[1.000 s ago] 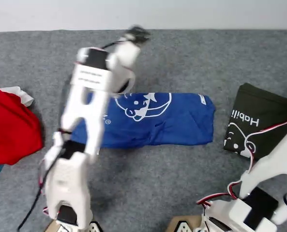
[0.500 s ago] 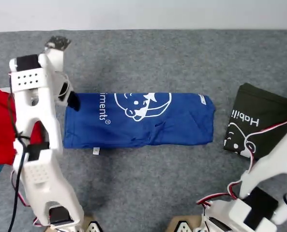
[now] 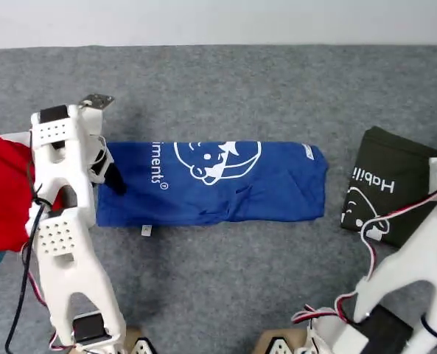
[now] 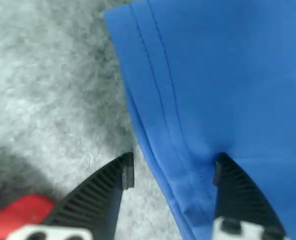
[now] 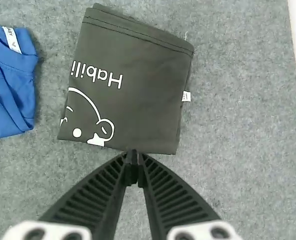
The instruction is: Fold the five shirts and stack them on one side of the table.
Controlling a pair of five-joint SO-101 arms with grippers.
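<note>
Dark shirt [image 3: 391, 184] lies folded at right; blue shirt [image 3: 218, 184] looks part-folded; red shirt [image 3: 8, 192] lies heaped left. Left gripper [image 4: 175, 167], jaws apart, straddles the blue hem; right gripper [image 5: 134, 162] has jaws together.

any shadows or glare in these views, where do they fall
high view: even light, no glare, a soft shadow on the grey mat beside the left arm; left wrist view: dark shadow on the mat under the open left gripper, along the blue shirt edge; right wrist view: flat light, thin shadow round the dark shirt.
</note>
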